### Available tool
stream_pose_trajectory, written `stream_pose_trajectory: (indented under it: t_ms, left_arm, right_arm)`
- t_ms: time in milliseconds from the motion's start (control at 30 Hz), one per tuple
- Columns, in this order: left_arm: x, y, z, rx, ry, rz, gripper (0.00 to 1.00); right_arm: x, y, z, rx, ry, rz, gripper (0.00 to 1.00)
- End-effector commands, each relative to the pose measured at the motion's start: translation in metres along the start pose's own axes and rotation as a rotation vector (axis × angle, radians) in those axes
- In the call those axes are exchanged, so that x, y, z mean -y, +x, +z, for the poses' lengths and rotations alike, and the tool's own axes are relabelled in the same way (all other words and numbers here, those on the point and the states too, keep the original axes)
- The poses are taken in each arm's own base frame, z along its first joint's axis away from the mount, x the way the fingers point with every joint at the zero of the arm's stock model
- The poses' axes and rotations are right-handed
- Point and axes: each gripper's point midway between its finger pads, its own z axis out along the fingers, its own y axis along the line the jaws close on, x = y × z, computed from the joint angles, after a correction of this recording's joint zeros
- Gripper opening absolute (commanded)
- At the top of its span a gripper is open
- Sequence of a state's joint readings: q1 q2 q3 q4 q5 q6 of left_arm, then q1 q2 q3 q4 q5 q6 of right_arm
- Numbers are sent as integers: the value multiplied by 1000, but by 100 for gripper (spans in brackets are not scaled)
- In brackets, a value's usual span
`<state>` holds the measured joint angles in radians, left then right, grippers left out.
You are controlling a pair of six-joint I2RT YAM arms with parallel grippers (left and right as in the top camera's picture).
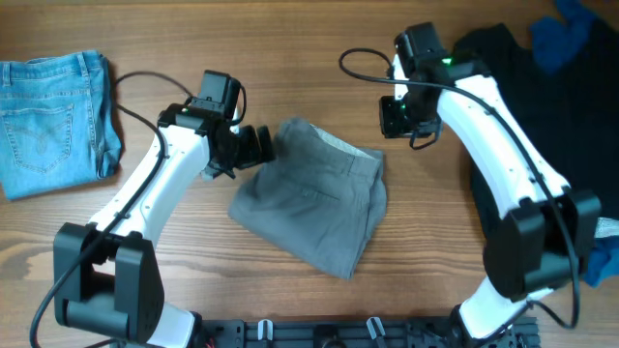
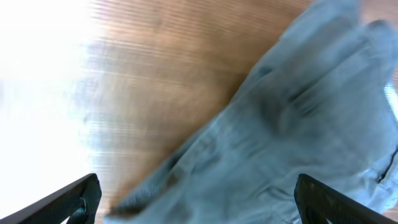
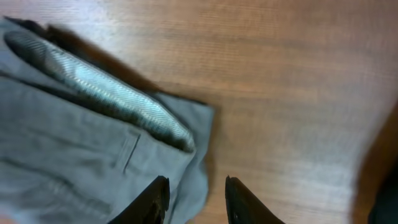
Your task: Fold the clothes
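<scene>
Both empty: left end effector point(image 1: 259, 145) spread wide at left edge of grey trousers point(image 1: 309, 198); right end effector point(image 3: 196, 198) slightly parted over their far-right corner. Trousers bundled at middle of table point(image 1: 319, 39). Judgement: pinch all layers, fold evenly.

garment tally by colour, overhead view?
Grey: 1, trousers
Light blue: 1, jeans
Black: 1, garment
Dark blue: 1, cloth
Total: 4
Bluish bit at the right edge: unclear, not counted.
</scene>
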<state>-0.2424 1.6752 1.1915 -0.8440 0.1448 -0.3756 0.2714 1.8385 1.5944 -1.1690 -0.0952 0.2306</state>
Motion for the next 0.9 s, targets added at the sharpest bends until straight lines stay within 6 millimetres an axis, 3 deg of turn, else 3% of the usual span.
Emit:
stream_pose_trajectory:
  t_ms: [0, 300, 400, 467, 533, 700, 867]
  left_arm:
    - [5, 2, 14, -41, 42, 177, 100]
    - [8, 39, 84, -291, 191, 312, 100]
    - [24, 62, 92, -393, 347, 339, 100]
    - [26, 75, 93, -452, 382, 327, 90]
    - [24, 81, 92, -480, 375, 318, 72]
    - [24, 81, 92, -479, 375, 318, 47]
    - [24, 80, 92, -475, 376, 319, 35]
  right_arm:
    - [-6, 9, -3, -39, -31, 66, 35]
    - [-3, 23, -4, -93, -15, 92, 38]
    - [-3, 23, -4, -93, -15, 92, 38]
    - [-2, 22, -4, -92, -12, 92, 38]
    - [-2, 22, -4, -91, -11, 92, 38]
    - [-2, 23, -4, -92, -11, 93, 39]
    - [-2, 23, -4, -92, -11, 94, 39]
